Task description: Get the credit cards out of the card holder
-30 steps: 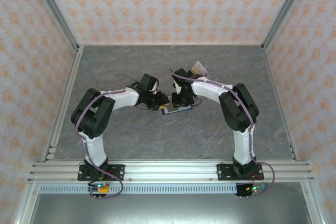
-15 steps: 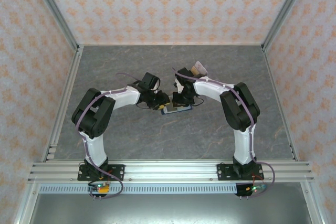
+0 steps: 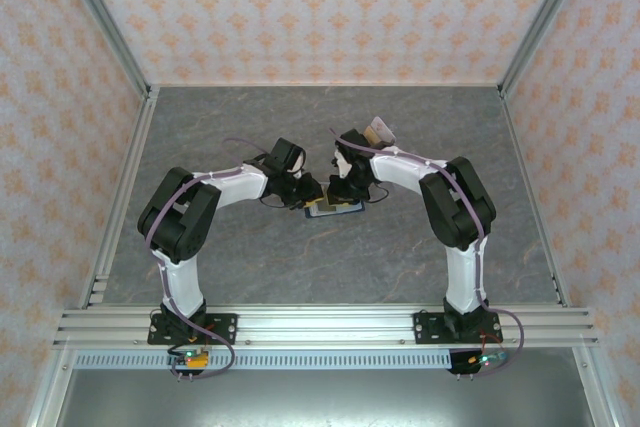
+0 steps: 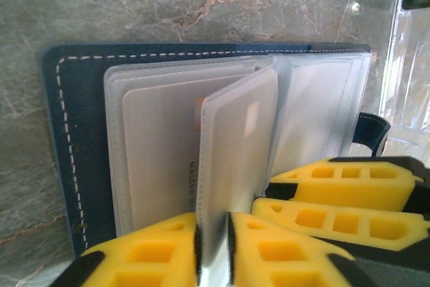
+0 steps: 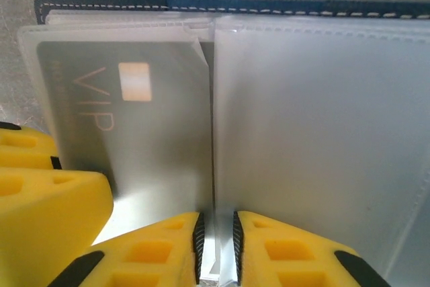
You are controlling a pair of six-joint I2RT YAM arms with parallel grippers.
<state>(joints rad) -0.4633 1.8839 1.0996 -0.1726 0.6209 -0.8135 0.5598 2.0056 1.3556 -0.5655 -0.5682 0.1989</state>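
- Card holder lies open and flat mid-table, between both grippers, with its long axis left-right; navy stitched cover, glossy see-through pockets
- Left gripper: yellow foam pads nearly together, nipping one upright clear leaf with a pale chip-marked card inside
- Right gripper: pads nearly closed on the thin centre leaf at the fold
- Some credit cards already out; grey VIP card sits in the left pocket
- Judgement: left arm is nearer the card, so it would pull along the leaf's length towards itself while the right braces; the slick film may lift with the card
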